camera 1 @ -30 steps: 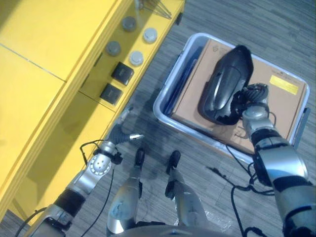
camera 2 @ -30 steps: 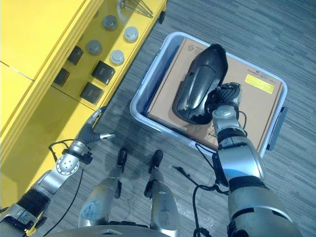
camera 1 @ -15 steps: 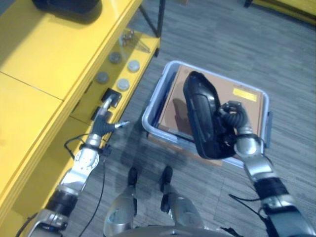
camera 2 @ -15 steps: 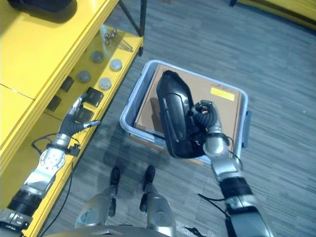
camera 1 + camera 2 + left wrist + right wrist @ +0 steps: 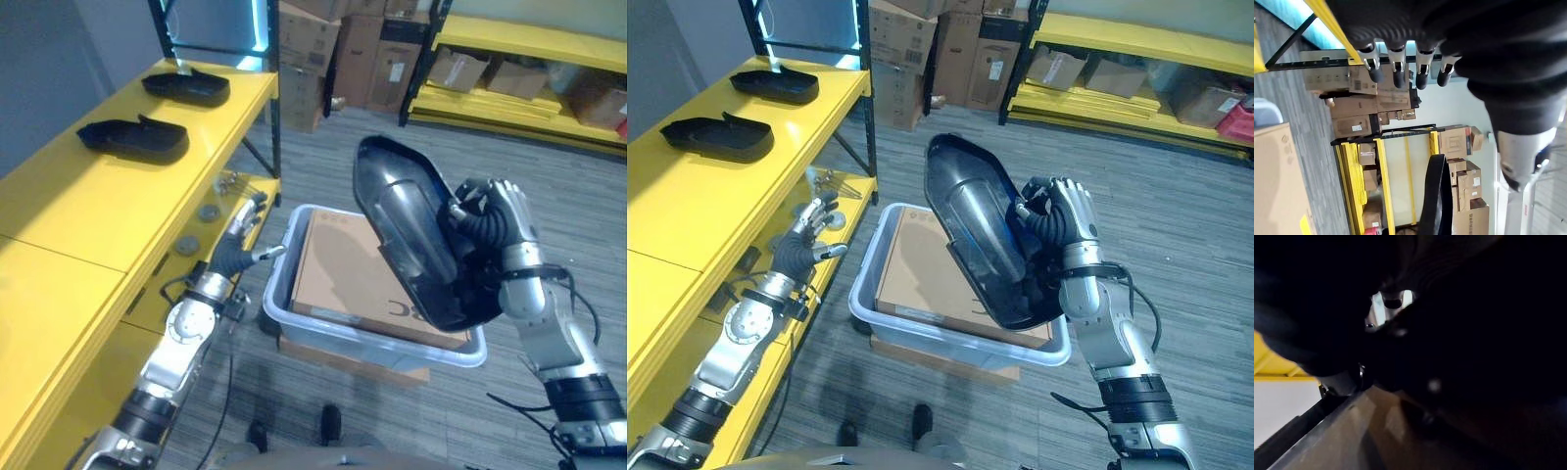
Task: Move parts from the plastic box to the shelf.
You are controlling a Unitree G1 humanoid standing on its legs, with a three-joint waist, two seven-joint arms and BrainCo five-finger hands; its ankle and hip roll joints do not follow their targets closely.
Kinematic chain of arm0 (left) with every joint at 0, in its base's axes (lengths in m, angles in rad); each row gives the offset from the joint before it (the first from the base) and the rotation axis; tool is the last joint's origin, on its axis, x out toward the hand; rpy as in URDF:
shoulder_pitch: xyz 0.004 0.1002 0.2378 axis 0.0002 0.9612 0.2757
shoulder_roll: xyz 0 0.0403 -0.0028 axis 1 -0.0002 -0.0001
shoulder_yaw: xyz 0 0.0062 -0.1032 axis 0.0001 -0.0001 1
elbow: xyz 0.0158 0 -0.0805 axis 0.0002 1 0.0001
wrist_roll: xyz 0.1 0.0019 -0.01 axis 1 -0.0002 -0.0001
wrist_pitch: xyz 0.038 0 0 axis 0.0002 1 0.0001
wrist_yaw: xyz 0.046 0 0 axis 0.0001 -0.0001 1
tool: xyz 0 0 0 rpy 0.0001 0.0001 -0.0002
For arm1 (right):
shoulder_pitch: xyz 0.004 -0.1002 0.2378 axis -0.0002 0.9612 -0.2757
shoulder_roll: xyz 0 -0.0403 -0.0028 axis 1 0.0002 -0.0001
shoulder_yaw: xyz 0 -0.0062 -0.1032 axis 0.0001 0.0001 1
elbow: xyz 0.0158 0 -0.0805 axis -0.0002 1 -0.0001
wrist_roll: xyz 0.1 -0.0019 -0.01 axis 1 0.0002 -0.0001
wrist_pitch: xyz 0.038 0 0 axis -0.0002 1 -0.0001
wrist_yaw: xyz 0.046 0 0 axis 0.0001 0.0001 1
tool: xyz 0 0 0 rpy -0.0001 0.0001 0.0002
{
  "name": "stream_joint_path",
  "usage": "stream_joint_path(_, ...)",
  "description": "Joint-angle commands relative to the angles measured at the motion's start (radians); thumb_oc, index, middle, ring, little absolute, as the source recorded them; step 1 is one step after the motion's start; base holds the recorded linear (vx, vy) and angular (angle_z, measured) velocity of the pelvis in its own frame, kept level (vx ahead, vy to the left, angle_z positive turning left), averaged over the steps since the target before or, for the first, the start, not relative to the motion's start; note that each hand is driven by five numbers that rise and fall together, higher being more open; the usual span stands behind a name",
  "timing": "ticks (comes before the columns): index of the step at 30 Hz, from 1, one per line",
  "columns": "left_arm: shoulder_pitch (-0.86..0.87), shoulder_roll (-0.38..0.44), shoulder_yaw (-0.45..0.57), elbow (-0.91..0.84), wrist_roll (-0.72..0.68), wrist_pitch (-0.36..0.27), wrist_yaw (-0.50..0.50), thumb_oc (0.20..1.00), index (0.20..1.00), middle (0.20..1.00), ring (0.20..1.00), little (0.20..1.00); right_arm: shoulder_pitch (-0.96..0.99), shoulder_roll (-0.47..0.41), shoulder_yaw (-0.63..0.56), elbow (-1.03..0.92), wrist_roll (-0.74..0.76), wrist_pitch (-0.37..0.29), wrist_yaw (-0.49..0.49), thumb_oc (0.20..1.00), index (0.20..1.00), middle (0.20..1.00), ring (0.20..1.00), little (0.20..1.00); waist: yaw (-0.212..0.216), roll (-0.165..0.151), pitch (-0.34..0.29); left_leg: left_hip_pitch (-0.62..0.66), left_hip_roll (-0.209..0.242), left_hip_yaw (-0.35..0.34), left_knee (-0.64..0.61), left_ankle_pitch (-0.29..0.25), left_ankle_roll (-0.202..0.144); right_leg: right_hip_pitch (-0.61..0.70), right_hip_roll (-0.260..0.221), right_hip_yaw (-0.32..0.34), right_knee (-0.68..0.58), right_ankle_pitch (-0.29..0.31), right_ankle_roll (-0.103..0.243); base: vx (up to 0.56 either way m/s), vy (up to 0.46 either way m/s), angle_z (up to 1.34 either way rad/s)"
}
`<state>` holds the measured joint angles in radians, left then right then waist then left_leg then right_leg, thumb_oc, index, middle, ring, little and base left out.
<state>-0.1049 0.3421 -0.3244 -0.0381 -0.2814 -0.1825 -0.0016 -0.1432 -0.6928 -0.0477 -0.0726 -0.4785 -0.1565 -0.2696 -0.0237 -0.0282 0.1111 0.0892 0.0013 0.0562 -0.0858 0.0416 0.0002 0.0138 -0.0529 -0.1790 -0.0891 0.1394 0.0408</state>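
Black part (image 5: 980, 235) gripped by right robot hand (image 5: 1066, 220), above plastic box (image 5: 884, 331).

I see open room on the near stretch of the yellow shelf (image 5: 715, 211) top; two black parts (image 5: 717, 137) sit farther along it, well apart from that stretch. My right hand (image 5: 1070, 220), fingers curled round the big black shell (image 5: 980, 235), carries it above the plastic box (image 5: 950, 345), clear of the rim. My left hand (image 5: 806, 245), fingers relaxed, hangs between box and shelf, narrowing that gap.
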Motion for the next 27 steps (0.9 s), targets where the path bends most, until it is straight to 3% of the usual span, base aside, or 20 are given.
stream_joint_path(1,-0.039,-0.001,-0.058,0.051,-0.163,0.021,-0.039,1.000,1.000,1.000,1.000,1.000,-0.070,-0.039,-0.046,-0.047,-0.071,-0.012,-0.069,0.200,0.200,0.200,0.200,0.200,0.016,-0.010,-0.042,0.028,0.084,0.018,0.006,-0.119,-0.035,0.078,-0.074,-0.023,0.020,-0.179,0.096,0.04,-0.007,0.01)
stream_joint_path(6,-0.064,0.000,-0.131,0.057,-0.230,0.083,-0.060,1.000,1.000,1.000,1.000,1.000,-0.079,-0.046,-0.042,-0.086,-0.166,0.016,-0.102,0.200,0.200,0.200,0.200,0.200,0.009,-0.004,-0.048,0.032,0.087,0.012,0.007,-0.113,-0.035,0.084,-0.073,-0.030,0.026,-0.179,0.091,0.00,0.000,0.00)
stream_joint_path(17,-0.115,-0.006,-0.241,-0.012,-0.408,0.140,-0.098,1.000,1.000,1.000,1.000,1.000,-0.110,-0.014,0.013,-0.076,-0.177,0.025,-0.128,0.200,0.200,0.200,0.200,0.200,0.014,0.003,-0.043,0.037,0.092,-0.003,0.007,-0.119,-0.038,0.095,-0.066,-0.038,0.030,-0.194,0.086,0.00,-0.005,0.03)
stream_joint_path(27,-0.179,-0.039,-0.287,-0.006,-0.453,0.140,-0.071,1.000,1.000,1.000,1.000,1.000,-0.170,0.030,0.139,-0.096,-0.157,-0.004,-0.096,0.200,0.200,0.200,0.200,0.200,0.020,0.001,-0.036,0.030,0.092,-0.014,0.007,-0.113,-0.038,0.096,-0.063,-0.045,0.030,-0.197,0.078,-0.01,-0.005,0.03)
